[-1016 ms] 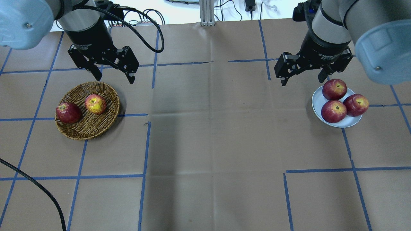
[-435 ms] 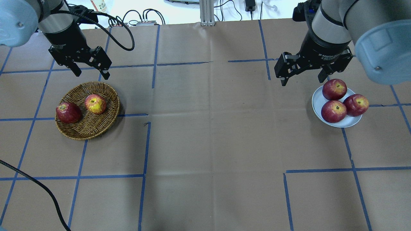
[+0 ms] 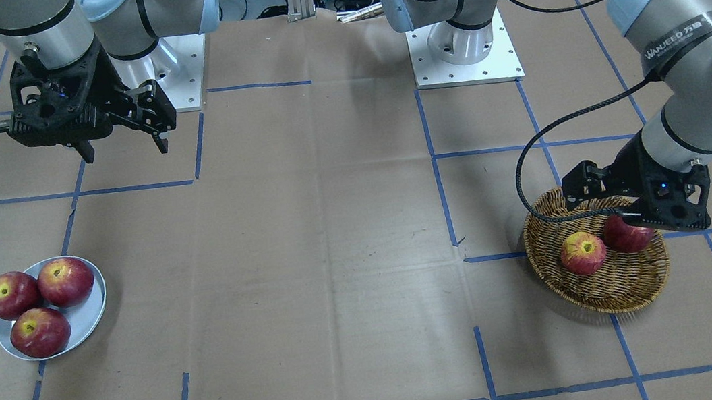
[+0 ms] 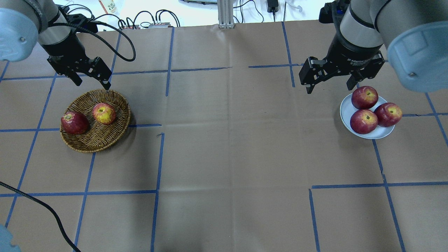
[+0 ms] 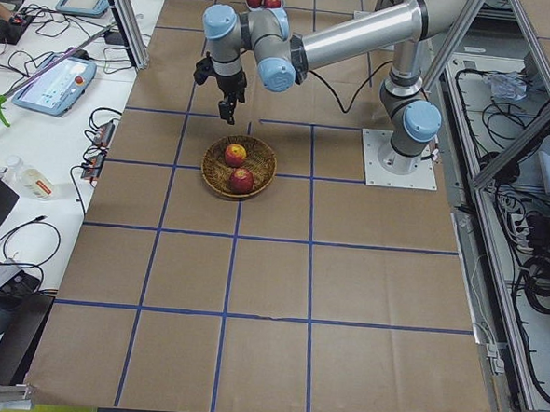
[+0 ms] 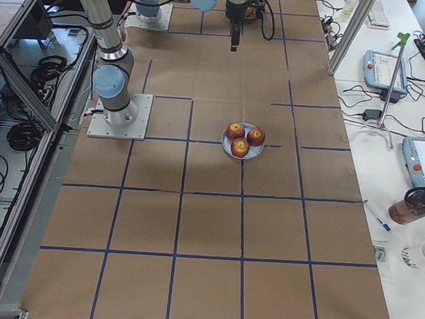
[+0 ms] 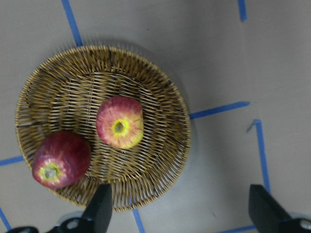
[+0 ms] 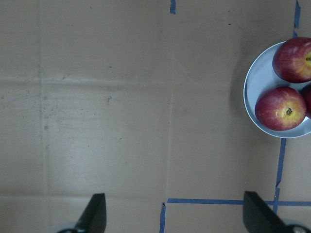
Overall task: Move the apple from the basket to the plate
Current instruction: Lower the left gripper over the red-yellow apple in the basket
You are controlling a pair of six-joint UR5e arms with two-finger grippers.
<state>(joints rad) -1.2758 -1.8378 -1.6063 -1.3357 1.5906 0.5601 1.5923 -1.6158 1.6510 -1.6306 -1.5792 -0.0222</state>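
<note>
The wicker basket (image 4: 87, 141) sits on the table's left side. It holds the apple (image 4: 104, 113), streaky red with a broad yellow patch, and a darker red apple (image 4: 74, 123). My left gripper (image 4: 92, 85) hangs open and empty over the basket's far rim. The left wrist view shows the apple (image 7: 120, 128) in the basket (image 7: 160, 111), ahead of the open fingers (image 7: 99, 213). The plate (image 4: 346, 112) on the right holds three dark red apples. My right gripper (image 4: 329, 89) is open and empty, just beyond the plate's left edge.
The table is brown paper with blue tape lines. A black cable (image 4: 38, 206) crosses the near left corner. In the front-facing view the left gripper's body (image 3: 658, 200) hides part of the dark apple (image 3: 625, 236). The arm bases (image 3: 462, 44) stand at the table's back.
My left gripper has moved left and down toward the basket's far rim, still open. The right arm, the apples, the basket and the plate have not moved.
</note>
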